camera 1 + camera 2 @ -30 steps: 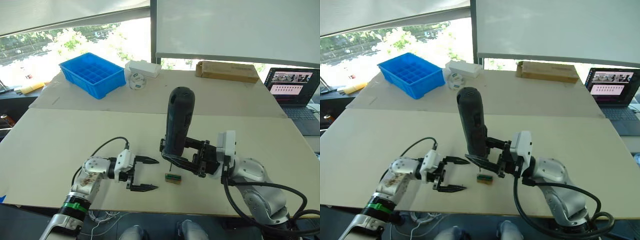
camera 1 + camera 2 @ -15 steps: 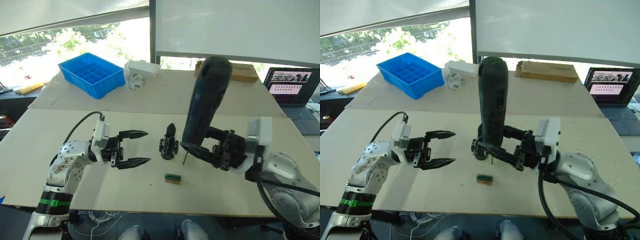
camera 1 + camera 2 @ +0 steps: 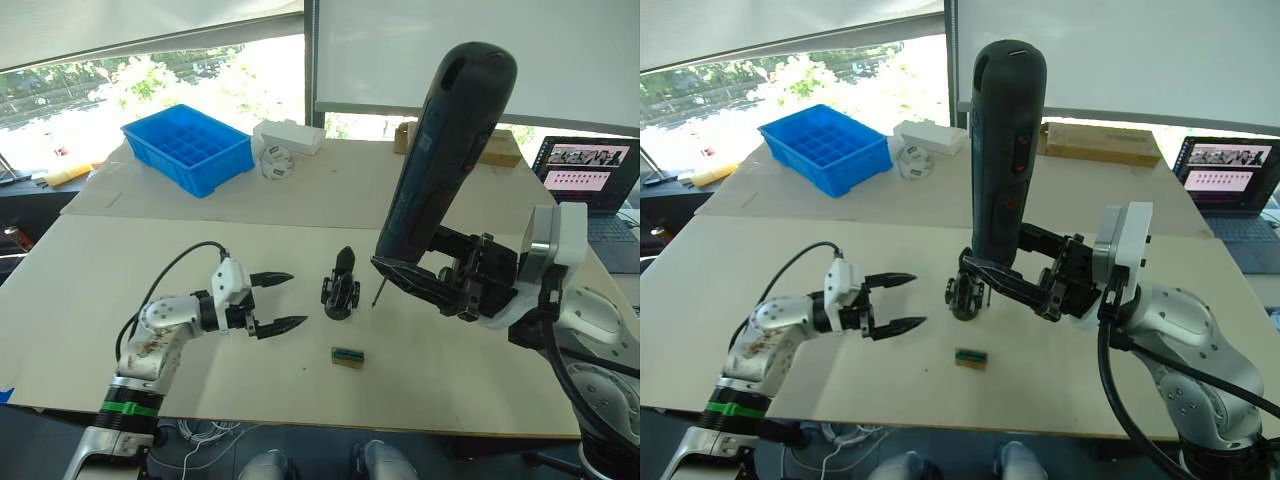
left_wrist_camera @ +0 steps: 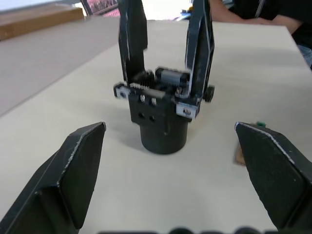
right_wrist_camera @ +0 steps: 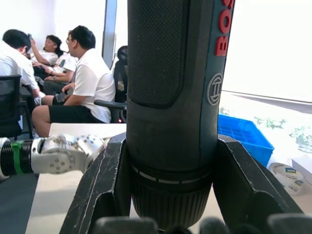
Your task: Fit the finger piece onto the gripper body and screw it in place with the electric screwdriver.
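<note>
1. Left eye view: your right gripper (image 3: pixel 440 285) has its jaws pinched around the lower barrel of the screwdriver (image 3: pixel 445 160), which stands nearly upright, leaning a little, with its thin bit just beside the gripper body (image 3: pixel 340 290) and above the bench (image 3: pixel 150 260).
2. Your left gripper (image 3: pixel 275 300) hovers low over the bench near the gripper body, jaws spread and empty, pointing at it.
3. The gripper body stands upright mid-bench. Left wrist view: two pointed fingers (image 4: pixel 132 34) rise from its bracket, so the finger piece may already be seated, though I cannot tell which one it is or whether a screw is in.
4. A small green-brown block (image 3: pixel 346 356) lies on the bench just nearer you than the gripper body.
5. Risks, as I judge them:
   - The gripper body is unheld. If you press the bit in before the left jaws steady it, it may tip or slide.
   - The screwdriver is tall and gripped low, so it may lean in the jaws and bring the bit in at an angle, missing the screw head.
   - Closing the left jaws carelessly may knock the upright fingers.
6. Writing: right wrist view shows red letters "BOS" on the screwdriver, cut off by the edge, and a round emblem (image 5: pixel 214 89) below them.
</note>
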`<action>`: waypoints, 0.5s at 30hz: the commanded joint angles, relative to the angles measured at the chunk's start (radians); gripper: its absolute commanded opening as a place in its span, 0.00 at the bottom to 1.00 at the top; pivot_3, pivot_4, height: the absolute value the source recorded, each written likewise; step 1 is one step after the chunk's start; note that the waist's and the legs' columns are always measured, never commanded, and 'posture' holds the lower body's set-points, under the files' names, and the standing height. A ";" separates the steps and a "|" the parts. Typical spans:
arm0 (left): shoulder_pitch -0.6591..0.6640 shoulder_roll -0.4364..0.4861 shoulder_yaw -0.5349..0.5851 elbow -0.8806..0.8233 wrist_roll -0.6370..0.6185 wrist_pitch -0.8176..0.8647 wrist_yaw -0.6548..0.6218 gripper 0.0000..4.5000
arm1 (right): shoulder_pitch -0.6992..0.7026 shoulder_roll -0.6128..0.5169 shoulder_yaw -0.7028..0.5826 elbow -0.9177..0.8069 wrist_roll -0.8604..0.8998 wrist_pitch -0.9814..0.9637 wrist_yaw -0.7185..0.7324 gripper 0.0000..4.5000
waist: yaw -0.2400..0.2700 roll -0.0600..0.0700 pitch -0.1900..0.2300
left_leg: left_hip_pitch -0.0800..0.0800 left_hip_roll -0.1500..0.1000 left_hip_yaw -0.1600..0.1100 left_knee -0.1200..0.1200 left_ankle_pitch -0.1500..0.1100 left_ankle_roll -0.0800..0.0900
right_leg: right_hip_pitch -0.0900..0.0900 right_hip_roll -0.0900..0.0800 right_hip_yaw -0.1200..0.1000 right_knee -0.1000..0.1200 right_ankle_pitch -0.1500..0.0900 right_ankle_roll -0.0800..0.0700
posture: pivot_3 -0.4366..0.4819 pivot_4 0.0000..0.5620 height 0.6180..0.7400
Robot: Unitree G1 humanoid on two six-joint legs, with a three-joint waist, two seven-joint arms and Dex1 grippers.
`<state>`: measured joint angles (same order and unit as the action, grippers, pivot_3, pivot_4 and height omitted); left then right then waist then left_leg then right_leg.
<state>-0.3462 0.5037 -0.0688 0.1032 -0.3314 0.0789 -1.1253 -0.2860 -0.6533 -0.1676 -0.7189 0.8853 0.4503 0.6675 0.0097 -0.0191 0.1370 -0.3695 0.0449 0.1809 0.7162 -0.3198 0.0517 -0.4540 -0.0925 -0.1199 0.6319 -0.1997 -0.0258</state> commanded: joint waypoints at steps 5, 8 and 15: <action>-0.053 -0.089 -0.083 0.115 0.097 -0.047 0.063 1.00 | -0.042 -0.012 -0.025 -0.035 0.038 -0.003 -0.003 0.42 | 0.001 0.000 0.000 | 0.000 0.000 0.000 0.000 0.000 0.000 | 0.000 0.000 0.000 0.000 0.000 0.000 | 0.48 0.27 1.00; -0.074 -0.138 -0.117 0.175 0.144 -0.088 0.098 1.00 | -0.041 -0.010 -0.020 -0.037 0.037 -0.002 -0.001 0.42 | 0.002 0.000 0.000 | 0.000 0.000 0.000 0.000 0.000 0.000 | 0.000 0.000 0.000 0.000 0.000 0.000 | 0.48 0.27 1.00; -0.112 -0.219 -0.135 0.269 0.199 -0.145 0.169 1.00 | -0.035 -0.008 -0.011 -0.037 0.030 -0.001 0.004 0.42 | 0.002 0.000 0.000 | 0.000 0.000 0.000 0.000 0.000 0.000 | 0.000 0.000 0.000 0.000 0.000 0.000 | 0.48 0.27 1.00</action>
<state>-0.4433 0.2971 -0.1987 0.3697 -0.1436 -0.0446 -0.9757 -0.3037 -0.6583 -0.1628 -0.7195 0.8882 0.4591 0.6733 0.0112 -0.0195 0.1372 -0.3696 0.0450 0.1806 0.7166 -0.3198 0.0521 -0.4540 -0.0928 -0.1201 0.6321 -0.1994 -0.0259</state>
